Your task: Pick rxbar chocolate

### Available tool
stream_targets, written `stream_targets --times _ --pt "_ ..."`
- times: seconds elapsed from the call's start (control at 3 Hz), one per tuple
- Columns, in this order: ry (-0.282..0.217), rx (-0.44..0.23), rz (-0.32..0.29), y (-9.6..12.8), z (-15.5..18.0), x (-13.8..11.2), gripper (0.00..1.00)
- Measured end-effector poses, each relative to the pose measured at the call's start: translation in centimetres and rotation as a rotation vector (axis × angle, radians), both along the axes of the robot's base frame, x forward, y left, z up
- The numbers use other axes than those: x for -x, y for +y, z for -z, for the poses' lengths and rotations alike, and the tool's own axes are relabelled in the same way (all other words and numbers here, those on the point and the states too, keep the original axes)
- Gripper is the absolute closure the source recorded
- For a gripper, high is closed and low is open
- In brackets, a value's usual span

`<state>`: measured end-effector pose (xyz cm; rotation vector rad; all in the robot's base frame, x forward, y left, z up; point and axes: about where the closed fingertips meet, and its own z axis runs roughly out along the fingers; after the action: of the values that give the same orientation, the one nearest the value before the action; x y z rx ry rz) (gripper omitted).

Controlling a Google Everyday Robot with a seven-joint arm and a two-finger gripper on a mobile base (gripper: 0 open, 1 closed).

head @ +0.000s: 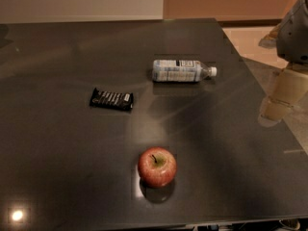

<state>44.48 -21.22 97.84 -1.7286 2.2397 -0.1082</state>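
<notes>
Sits off the right edge of the dark, glossy, flat worktop (62, 148), nearer its far right corner than its near one. Up top, shows a rounded pale grey plastic arm shell (296, 30), smooth and matte, bulging like a dome and cut off at the side of the view. Darkens to a shadowed band along the shell's lower rim. Below that rim, steps down into the cream-coloured, blocky two-finger gripper (278, 105), just past the worktop's right edge. Looks built of stacked sections: a broader upper band, a narrower lower one, soft shadow lines between. Reads warm beige in the room light, duller and browner towards the bottom end.
</notes>
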Motion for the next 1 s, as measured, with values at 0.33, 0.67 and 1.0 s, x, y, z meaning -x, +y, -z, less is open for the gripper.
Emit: stream_targets --times 0.33,0.67,1.0 --pt "-0.002 -0.009 -0.003 1.4 0.0 -2.6 0.00" --pt "0.004 -0.026 -0.017 4.2 0.6 -6.1 0.00" --pt "0.009 -0.037 -0.047 7.5 1.8 -9.1 0.00"
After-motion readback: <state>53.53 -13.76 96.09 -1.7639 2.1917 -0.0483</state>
